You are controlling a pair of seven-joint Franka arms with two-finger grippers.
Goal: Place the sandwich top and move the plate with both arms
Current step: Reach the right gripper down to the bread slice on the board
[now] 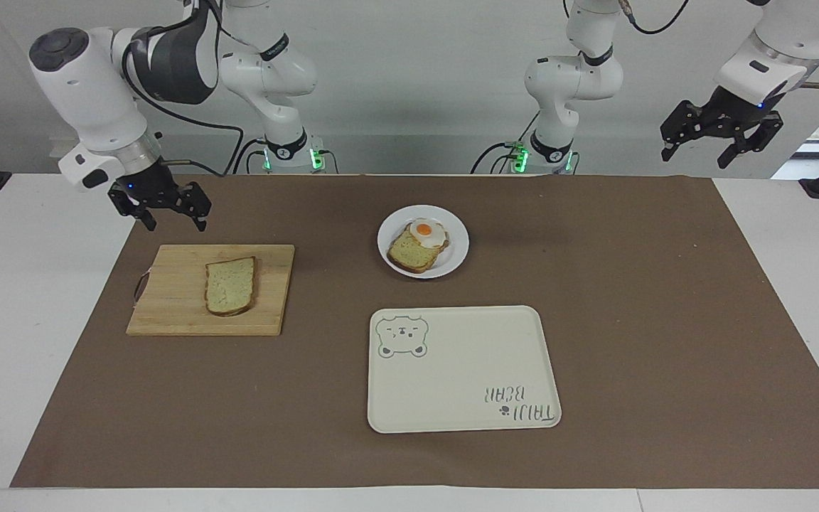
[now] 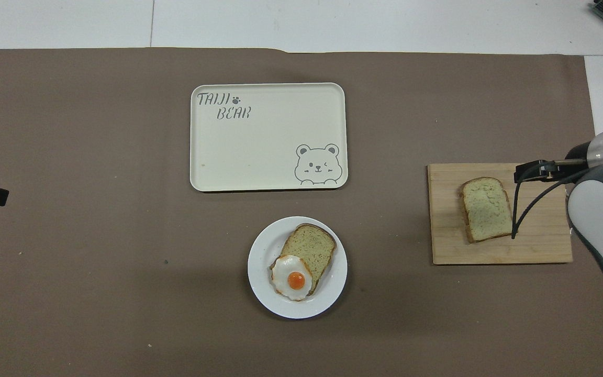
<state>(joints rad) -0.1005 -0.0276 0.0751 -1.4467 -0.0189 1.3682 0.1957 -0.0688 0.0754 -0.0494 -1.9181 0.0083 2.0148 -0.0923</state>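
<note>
At the right arm's end of the table the right gripper (image 1: 173,212) hangs in the air with its fingers spread apart and nothing between them, over the wooden cutting board (image 1: 175,299). On that board lies the sandwich top (image 1: 230,285) — a plain slice, flat, crust dark along its edge, untouched by anything. In the overhead view a cable from the right arm crosses over the board beside the slice.

Toward the middle sits the plate (image 1: 453,256), small and white, resting on the mat nearer to the robots than the cream tray (image 1: 463,370). On the plate is another bread slice (image 1: 410,250) with a fried egg (image 1: 426,231) lying on the end of it closest to the robots. The tray, with its bear drawing and lettering, lies just beside the plate and apart from it, with nothing on it.

At the left arm's end the left gripper (image 1: 724,140) waits high up — fingers parted, holding nothing — above the table's edge by the mat's corner, well apart from plate and tray.
</note>
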